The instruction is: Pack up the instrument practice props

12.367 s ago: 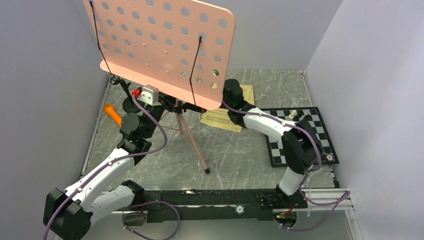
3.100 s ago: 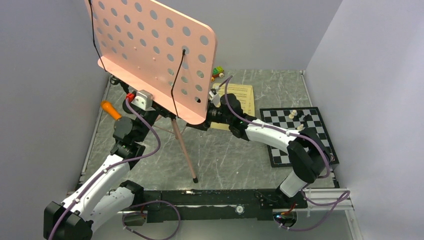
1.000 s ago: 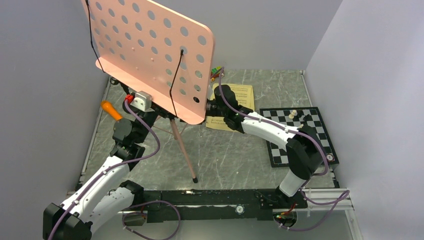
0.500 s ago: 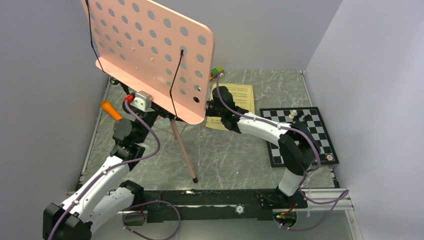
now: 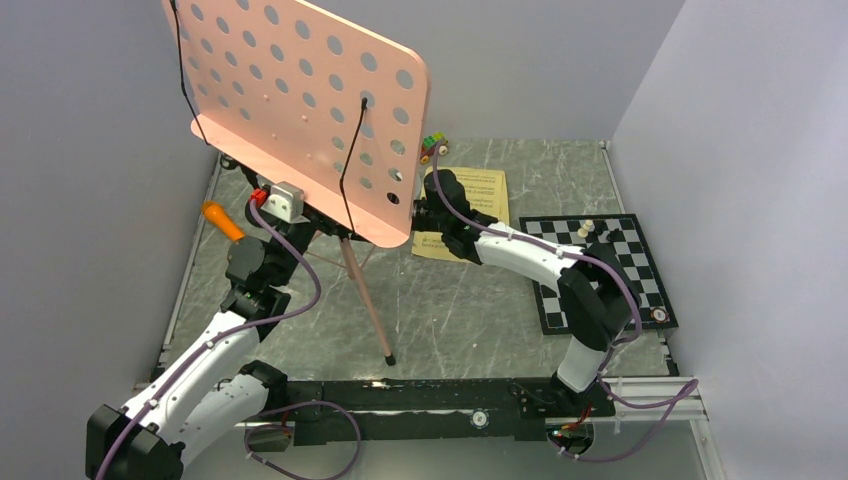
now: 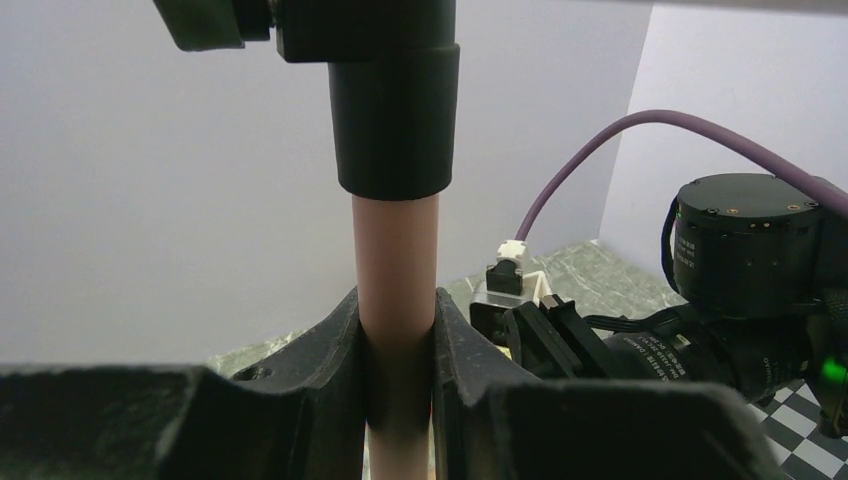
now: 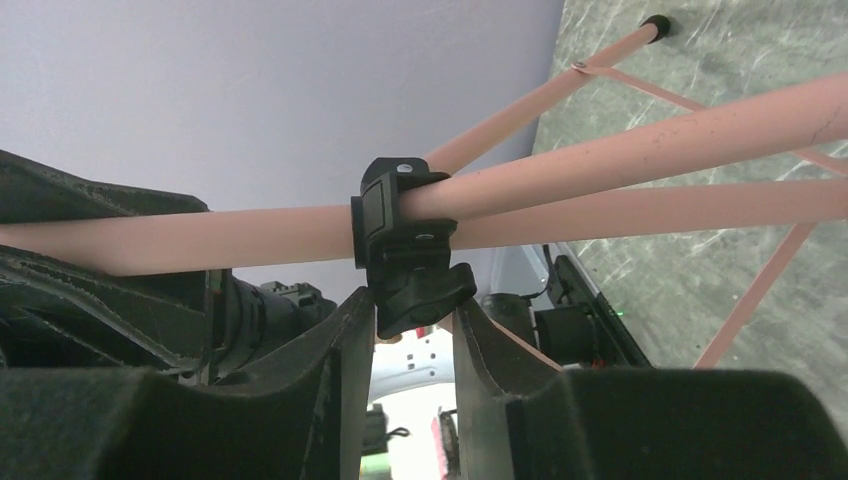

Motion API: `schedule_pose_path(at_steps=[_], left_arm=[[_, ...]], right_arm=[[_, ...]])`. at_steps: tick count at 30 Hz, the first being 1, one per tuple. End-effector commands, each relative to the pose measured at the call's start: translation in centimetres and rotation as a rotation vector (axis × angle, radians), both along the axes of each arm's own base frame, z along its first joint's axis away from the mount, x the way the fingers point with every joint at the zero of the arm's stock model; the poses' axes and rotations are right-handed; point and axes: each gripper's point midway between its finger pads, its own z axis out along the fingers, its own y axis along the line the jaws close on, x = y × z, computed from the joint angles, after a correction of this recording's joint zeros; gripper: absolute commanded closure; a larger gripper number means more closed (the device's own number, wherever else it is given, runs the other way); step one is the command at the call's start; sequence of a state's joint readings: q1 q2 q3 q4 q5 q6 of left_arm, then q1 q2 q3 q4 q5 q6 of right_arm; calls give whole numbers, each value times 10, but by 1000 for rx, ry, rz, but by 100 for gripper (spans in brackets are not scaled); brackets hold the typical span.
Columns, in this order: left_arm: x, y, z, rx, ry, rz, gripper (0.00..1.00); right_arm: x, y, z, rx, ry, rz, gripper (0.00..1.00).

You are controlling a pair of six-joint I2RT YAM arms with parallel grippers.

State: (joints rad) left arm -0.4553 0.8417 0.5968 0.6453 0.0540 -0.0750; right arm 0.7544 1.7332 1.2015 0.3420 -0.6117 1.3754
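The tall pink perforated music stand (image 5: pixel 300 110) stands tilted at the left rear, with one tripod leg (image 5: pixel 368 310) reaching down to the table. My left gripper (image 6: pixel 397 340) is shut on its pink pole (image 6: pixel 395 250), just below a black collar; in the top view the panel hides it. From the right, my right gripper (image 7: pixel 415 315) reaches under the panel's edge, with both fingers pressed against the black clamp knob (image 7: pixel 420 285) on the stand's tube. An orange toy microphone (image 5: pixel 222 221) shows beside the left arm. Yellow sheet-music pages (image 5: pixel 475 190) lie flat behind the right arm.
A black-and-white chessboard (image 5: pixel 600 270) with a few pieces lies at the right. A small building-block toy car (image 5: pixel 432 146) sits at the back behind the sheets. Grey walls close in the left, back and right sides.
My right gripper's jaws are wider apart, now holding the black knob, and its wrist has edged slightly toward the stand. The left arm and the stand have not moved.
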Motion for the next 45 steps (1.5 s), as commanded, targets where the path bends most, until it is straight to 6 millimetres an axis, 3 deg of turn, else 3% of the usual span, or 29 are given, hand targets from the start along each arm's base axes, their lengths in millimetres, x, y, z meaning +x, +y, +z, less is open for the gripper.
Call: schedule_pose_path(at_steps=[1,11,16,20,24,32,39,42,45], left_arm=[[4,-12,-46,82,127,-35,100],[4,-15,-48,88,137,-47,100],[5,-15,-50,90,139,-41,100],[5,-15,-49,89,139,-44,100],[4,-13,-48,93,135,-35,100],[5,-14,-46,86,135,-37,100],[4,-15,-46,90,135,-37,100],[4,-15,-46,91,133,-37,100],[4,-15,-47,92,135,-38,100]], right_arm=[[34,-7,24,-31,-249,-136,100],[68,-26,12,-259,-742,-218,100],[58,-24,23,-221,-674,-149,100],[43,-22,35,-165,-602,-99,52],[38,-30,35,-179,-594,-111,38],[24,-12,36,-61,-355,-13,36],[21,1,32,17,-188,26,41],[22,2,26,7,-156,22,46],[23,2,26,19,-144,9,58]])
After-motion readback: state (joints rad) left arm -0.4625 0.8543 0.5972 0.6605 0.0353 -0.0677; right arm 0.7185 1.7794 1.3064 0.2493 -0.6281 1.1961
